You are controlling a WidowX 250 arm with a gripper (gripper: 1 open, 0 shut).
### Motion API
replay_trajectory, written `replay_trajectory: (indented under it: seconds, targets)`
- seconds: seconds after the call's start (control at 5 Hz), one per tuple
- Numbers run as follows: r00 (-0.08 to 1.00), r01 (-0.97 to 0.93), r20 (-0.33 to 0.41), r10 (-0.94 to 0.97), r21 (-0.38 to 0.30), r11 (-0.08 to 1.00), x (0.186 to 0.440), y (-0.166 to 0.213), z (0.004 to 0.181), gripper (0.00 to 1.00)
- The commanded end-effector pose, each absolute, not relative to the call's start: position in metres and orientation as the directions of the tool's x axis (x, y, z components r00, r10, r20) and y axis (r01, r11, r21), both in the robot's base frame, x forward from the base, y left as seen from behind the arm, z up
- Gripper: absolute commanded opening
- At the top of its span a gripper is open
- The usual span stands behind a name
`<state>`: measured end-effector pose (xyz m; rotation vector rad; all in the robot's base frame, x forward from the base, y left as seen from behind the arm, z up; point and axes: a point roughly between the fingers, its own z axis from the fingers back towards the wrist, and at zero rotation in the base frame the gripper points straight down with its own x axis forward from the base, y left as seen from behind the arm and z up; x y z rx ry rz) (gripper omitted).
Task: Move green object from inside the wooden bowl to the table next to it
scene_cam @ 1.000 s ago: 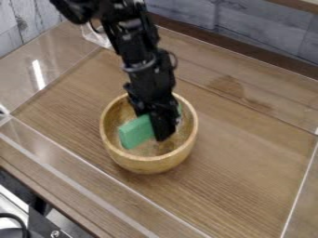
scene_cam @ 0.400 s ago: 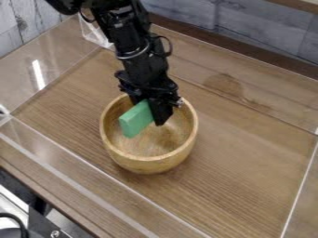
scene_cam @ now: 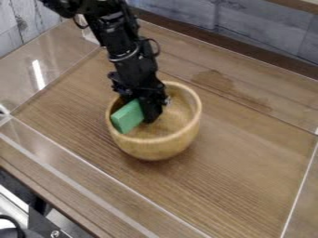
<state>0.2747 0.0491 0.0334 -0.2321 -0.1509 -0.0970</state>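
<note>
Fingers (scene_cam: 134, 113) clamped on green object (scene_cam: 125, 116), held tilted at the wooden bowl's (scene_cam: 168, 141) left rim, still inside the bowl. Bowl sits mid-frame on the table (scene_cam: 236, 195). Black arm comes in from upper left.

Soft even light, slight blur, acrylic glare

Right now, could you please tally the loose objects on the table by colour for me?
Green: 1, the green block, gripped by the gripper at the bowl's left rim
Light tan: 1, the wooden bowl
Total: 2
</note>
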Motion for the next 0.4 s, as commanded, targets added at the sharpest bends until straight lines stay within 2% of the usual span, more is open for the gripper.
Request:
replay_trajectory:
  seconds: [0.0,0.2]
  targets:
    - [0.974,0.152,0.196,-0.112,-0.202,0.968,0.2910,0.0544,0.0371,0.00]
    - [0.970,0.187,0.195,-0.148,-0.200,0.962,0.2966,0.0531,0.0336,1.00]
